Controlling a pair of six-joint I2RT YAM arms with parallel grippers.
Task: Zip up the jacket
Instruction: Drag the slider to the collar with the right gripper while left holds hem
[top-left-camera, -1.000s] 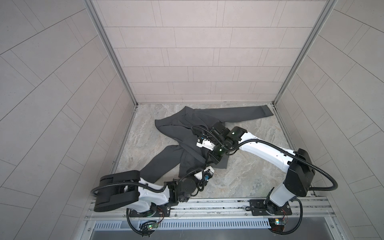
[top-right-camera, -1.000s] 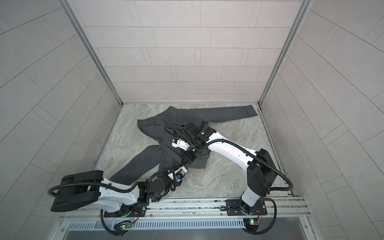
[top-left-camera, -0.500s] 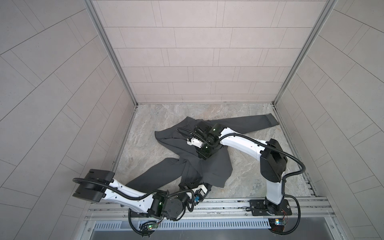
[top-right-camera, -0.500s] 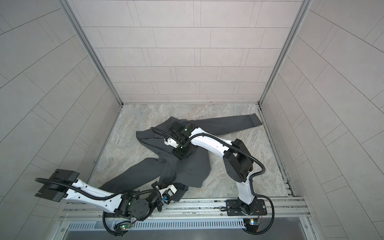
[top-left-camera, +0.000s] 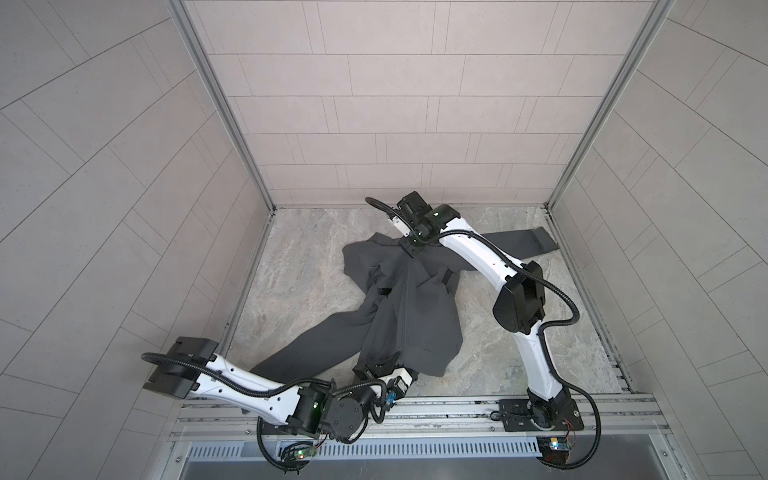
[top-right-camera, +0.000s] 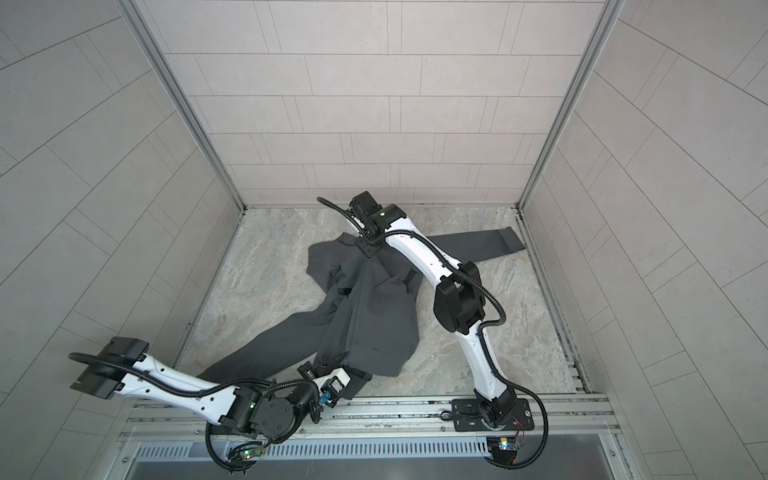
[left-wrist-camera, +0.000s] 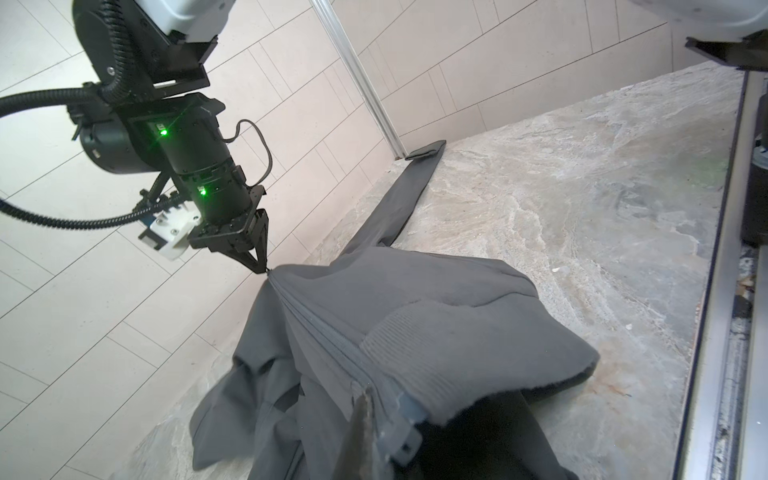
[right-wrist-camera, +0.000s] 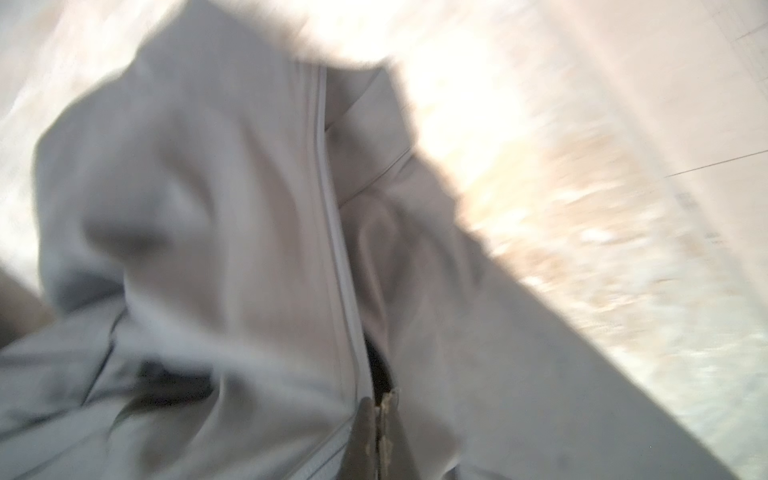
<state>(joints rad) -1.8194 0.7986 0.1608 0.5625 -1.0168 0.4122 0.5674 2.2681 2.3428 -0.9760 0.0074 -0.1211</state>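
The jacket was partly lifted off the floor. The left gripper pinched its hem; the right gripper pinched the zipper partway up.

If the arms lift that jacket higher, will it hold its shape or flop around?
Probably flops: the jacket sags in folds, taut only along the zipper between the right gripper and left gripper. Likely light, since a fingertip pinch holds its front up. The sleeve lying on the floor would probably trail behind.
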